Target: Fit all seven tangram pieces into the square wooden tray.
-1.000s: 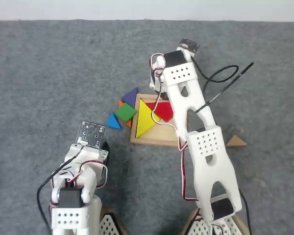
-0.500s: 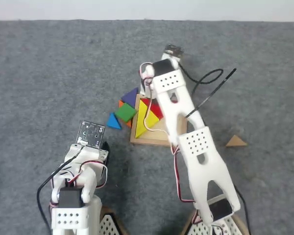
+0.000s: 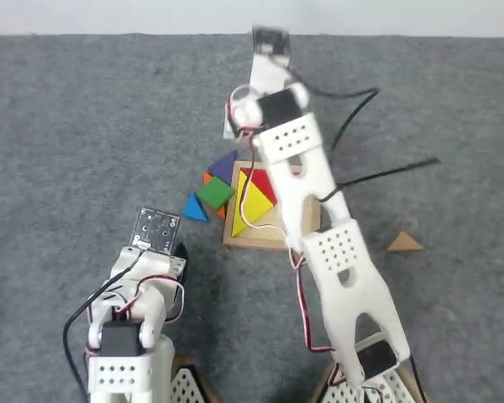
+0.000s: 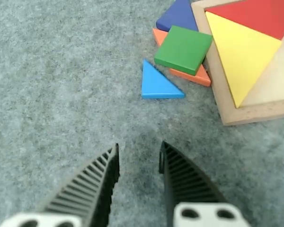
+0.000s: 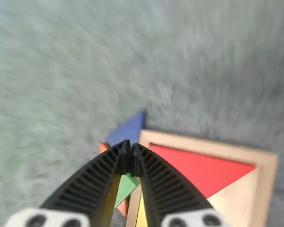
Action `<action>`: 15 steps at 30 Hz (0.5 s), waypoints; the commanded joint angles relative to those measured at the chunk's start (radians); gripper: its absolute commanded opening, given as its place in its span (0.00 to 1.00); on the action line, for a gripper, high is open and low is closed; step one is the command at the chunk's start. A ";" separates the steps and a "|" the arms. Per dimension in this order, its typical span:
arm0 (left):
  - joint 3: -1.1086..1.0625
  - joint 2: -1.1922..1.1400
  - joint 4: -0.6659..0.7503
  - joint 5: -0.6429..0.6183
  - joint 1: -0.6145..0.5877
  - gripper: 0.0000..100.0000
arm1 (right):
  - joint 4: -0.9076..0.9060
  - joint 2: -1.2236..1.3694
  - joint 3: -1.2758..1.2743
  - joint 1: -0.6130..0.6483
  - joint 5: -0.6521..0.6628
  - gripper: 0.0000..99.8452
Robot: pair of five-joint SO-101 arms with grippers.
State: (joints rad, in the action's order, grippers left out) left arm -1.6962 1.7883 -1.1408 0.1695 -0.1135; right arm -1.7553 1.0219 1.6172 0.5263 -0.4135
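The left gripper [image 4: 139, 145] is half open and holds nothing. The blue triangle [image 4: 157, 85] lies flat right ahead of it, nearest this arm. Next come the green square [image 4: 183, 48] and the tray [image 4: 255, 112]. The right gripper [image 5: 131, 147] is closed and empty, over the tray's corner.

Right arm [image 3: 296, 159] across tray [image 3: 254, 239]

Nothing here can be read. No lettering, numbers or signs show on the tangram pieces [image 3: 215, 193] or the wooden tray [image 3: 252, 242]. The small circuit board [image 3: 156, 229] at the near left carries only specks too small to make out.
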 commanded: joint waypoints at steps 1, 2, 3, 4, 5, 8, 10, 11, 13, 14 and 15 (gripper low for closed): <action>0.012 0.017 -0.003 -0.009 -0.006 0.14 | -0.047 -0.275 0.020 -0.002 0.158 0.01; 0.012 0.017 -0.003 -0.009 -0.006 0.14 | -0.047 -0.331 -0.020 -0.005 0.212 0.01; 0.012 0.017 -0.003 -0.009 -0.006 0.14 | -0.048 -0.386 -0.072 -0.012 0.261 0.01; 0.012 0.017 -0.003 -0.009 -0.006 0.14 | -0.048 -0.444 -0.146 -0.012 0.305 0.01; 0.012 0.017 -0.003 -0.009 -0.006 0.14 | -0.048 -0.506 -0.239 -0.010 0.342 0.01; 0.012 0.017 -0.003 -0.009 -0.006 0.14 | -0.044 -0.717 -0.608 -0.015 0.416 0.01; 0.012 0.017 -0.003 -0.009 -0.006 0.14 | -0.036 -0.857 -0.862 -0.019 0.456 0.01; 0.012 0.017 -0.003 -0.009 -0.006 0.14 | -0.024 -0.921 -0.982 -0.021 0.474 0.01; 0.012 0.017 -0.003 -0.009 -0.006 0.14 | 0.027 -1.046 -1.220 -0.031 0.491 0.01; 0.012 0.017 -0.003 -0.009 -0.006 0.14 | 0.077 -1.109 -1.335 -0.035 0.489 0.01; 0.012 0.017 -0.003 -0.009 -0.006 0.14 | 0.134 -1.168 -1.452 -0.039 0.491 0.01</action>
State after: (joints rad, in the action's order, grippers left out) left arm -1.6962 1.7883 -1.1408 0.1695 -0.1135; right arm -1.7323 0.0783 0.5355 0.5094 0.0529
